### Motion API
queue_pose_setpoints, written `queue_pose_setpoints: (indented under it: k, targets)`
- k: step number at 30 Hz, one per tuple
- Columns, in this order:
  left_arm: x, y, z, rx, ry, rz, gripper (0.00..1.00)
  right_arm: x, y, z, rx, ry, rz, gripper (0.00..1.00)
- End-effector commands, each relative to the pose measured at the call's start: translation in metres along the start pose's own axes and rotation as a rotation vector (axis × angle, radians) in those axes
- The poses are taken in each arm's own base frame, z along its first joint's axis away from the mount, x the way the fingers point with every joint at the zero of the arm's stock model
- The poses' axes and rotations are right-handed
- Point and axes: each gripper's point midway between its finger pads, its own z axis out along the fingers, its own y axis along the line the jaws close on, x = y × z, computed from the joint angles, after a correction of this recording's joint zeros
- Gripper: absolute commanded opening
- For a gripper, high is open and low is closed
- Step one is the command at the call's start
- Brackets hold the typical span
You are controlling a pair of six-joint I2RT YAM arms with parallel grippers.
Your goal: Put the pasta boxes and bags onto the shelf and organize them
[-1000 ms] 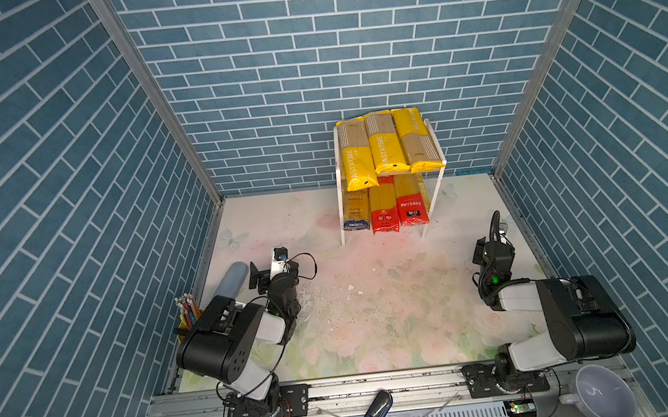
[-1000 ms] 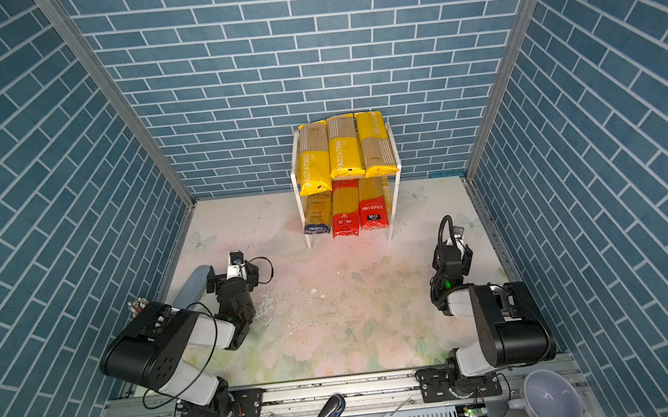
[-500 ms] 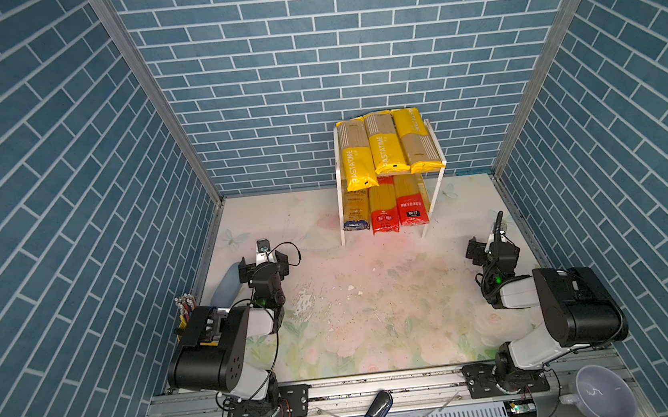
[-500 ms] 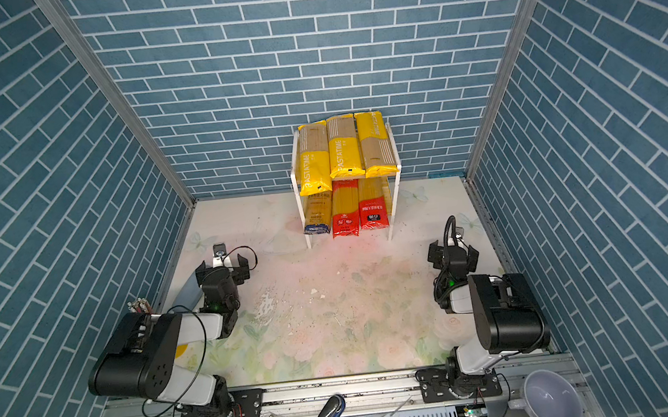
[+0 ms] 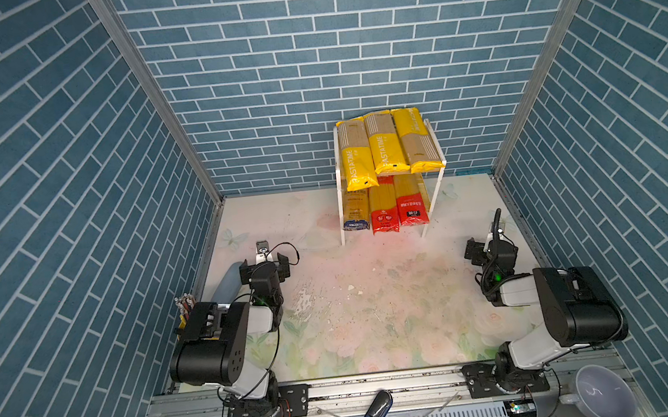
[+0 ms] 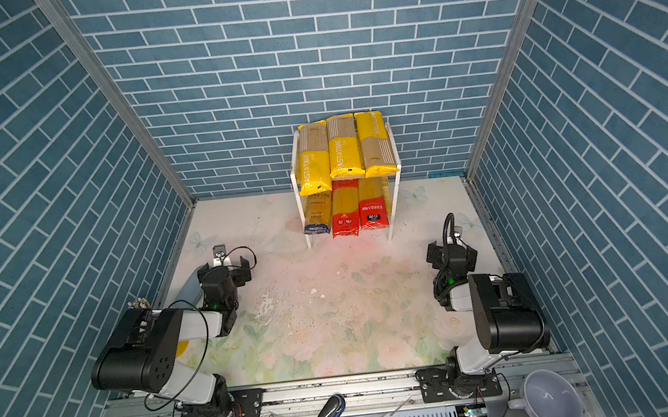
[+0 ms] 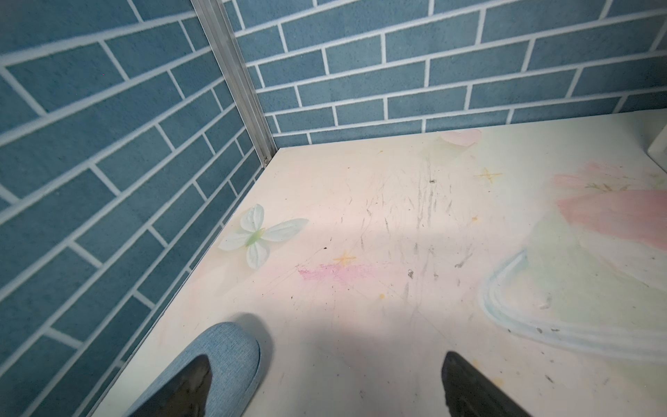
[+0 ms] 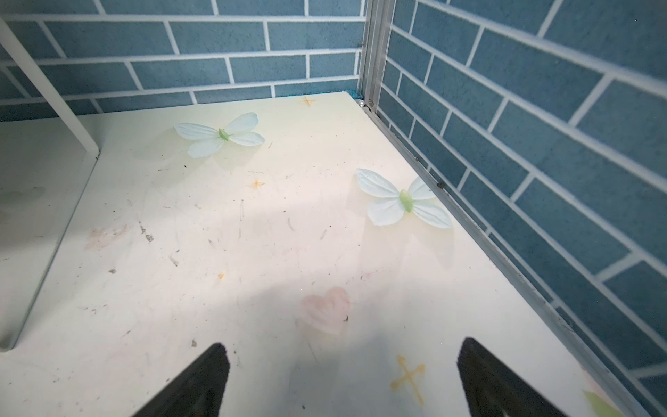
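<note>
Blue brick-patterned walls [image 5: 309, 53] enclose a scuffed, pale floral tabletop [image 5: 376, 318] with butterfly prints [image 8: 220, 134].

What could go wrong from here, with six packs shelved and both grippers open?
1. The left yellow pack hangs further past the front edge of the shelf than its two neighbours on the top tier, so it may slide off.
2. The case lies right beside the left gripper. A move of that arm could knock it.
3. The lower packs stick out past the front legs, so an arm reaching in could catch one.
</note>
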Motion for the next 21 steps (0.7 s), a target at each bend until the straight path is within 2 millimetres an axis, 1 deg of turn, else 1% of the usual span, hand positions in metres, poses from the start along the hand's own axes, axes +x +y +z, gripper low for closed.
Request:
queue_pose_setpoints:
  k: [1, 21]
  targets:
    - [-0.0027, 0.0003, 0.0029, 0.002, -0.003, -0.011, 1.00, -0.0140, 0.0016, 0.0046, -0.005, -0.030, 0.006, 0.99]
    - [-0.0026, -0.0007, 0.0029, 0.008, -0.002, -0.008, 1.00, -0.0138, 0.0018, 0.0046, -0.006, -0.030, 0.006, 0.99]
